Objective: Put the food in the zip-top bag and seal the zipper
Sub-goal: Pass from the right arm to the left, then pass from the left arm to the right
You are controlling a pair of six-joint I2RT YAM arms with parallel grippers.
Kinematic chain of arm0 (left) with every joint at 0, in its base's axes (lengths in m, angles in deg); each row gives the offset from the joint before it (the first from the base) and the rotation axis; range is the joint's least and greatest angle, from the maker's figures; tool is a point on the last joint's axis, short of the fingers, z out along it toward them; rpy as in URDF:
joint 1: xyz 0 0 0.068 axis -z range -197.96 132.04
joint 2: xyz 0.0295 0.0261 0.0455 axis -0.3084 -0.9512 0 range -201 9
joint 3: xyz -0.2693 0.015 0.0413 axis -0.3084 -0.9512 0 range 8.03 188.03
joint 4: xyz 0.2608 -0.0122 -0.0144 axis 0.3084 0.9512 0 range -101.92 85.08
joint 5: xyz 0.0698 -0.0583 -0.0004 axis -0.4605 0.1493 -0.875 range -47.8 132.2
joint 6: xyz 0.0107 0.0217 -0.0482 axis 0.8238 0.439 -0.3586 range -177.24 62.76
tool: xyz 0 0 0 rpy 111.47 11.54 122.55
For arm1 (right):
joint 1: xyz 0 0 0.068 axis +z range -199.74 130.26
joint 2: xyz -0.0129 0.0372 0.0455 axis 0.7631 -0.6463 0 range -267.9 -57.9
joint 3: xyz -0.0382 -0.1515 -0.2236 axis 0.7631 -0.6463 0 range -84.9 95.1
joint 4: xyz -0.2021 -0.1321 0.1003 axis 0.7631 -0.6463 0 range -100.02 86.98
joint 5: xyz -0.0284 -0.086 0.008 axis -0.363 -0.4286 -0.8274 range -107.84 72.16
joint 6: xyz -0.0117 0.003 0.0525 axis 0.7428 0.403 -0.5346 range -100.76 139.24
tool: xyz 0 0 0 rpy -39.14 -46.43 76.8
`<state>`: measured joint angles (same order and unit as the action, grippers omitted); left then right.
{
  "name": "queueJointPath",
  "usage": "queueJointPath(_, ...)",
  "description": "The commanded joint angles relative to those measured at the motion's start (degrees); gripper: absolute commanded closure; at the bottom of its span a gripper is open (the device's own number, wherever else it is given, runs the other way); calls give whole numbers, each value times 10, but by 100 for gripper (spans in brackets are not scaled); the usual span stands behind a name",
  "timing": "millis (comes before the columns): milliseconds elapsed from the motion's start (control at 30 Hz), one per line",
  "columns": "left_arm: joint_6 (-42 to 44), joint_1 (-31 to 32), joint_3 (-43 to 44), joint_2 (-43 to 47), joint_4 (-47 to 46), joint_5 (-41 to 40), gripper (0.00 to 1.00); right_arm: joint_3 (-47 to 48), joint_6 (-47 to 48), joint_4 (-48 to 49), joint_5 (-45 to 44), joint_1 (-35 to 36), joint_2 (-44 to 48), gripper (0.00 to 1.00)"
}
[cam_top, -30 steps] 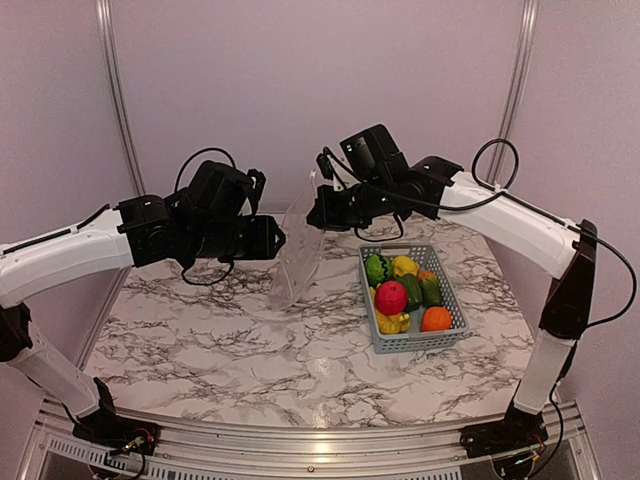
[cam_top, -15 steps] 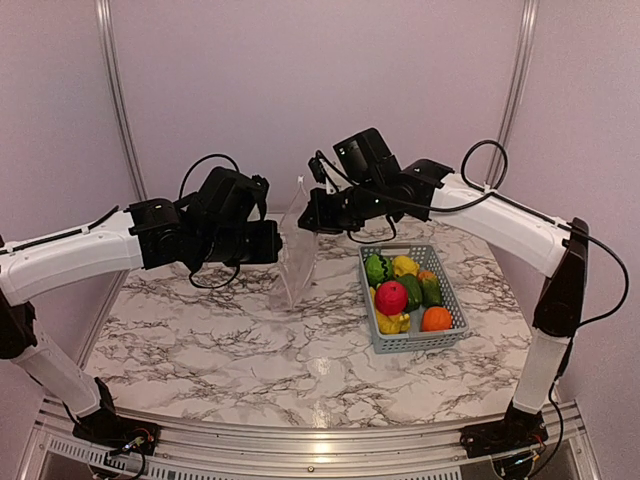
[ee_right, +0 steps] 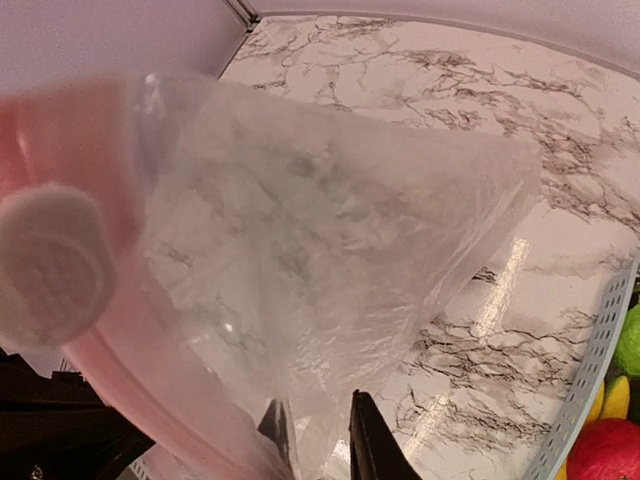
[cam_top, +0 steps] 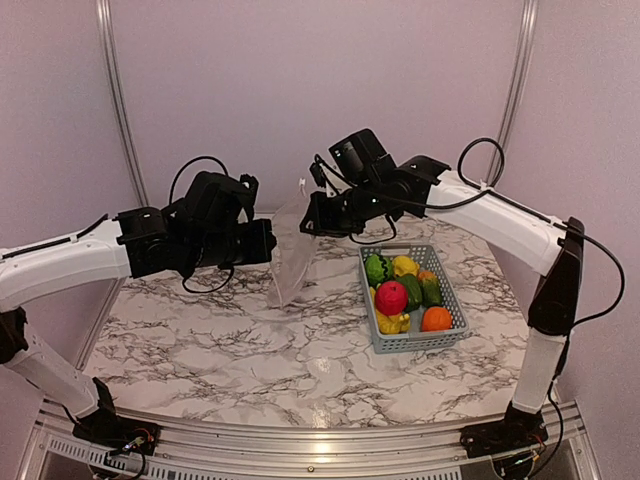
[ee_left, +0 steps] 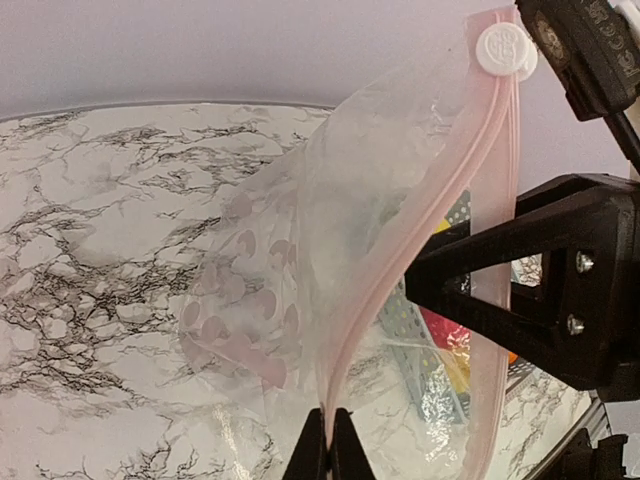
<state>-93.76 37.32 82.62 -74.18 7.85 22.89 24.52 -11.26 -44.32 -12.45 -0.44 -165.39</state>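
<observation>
Zip-top bag point(cam_top: 290, 255) lower now, clear, crinkled.

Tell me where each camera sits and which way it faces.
Top external: high behind the bases, looking down on the table; both arms, left fingers, right fingers, zip-top bag and basket show.
Left wrist: on the left arm, facing right along its shut fingers at the zipper; the right fingers show beyond.
Right wrist: on the right arm, looking down through the bag at the table; its own fingers show.
Shared: both wrist views catch the white slider and food.
</observation>
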Motion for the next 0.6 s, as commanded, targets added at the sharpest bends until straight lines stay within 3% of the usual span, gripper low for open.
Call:
queueJointPath(0,-13,-1,-18,37,-34,-7,100,38,-10,-58,-39,6,-10,84)
queueJointPath(100,-16,1,-33,47,-48,-8,98,35,-9,-50,-14,6,-10,100)
queueJointPath(200,-13,3,-40,42,-60,13,75,22,-3,-14,27,8,-9,100)
queueJointPath(333,-13,11,-34,19,-75,40,56,17,-4,11,45,8,-10,100)
queueJointPath(567,-17,23,1,-25,-17,-12,57,27,-1,19,51,8,-14,100)
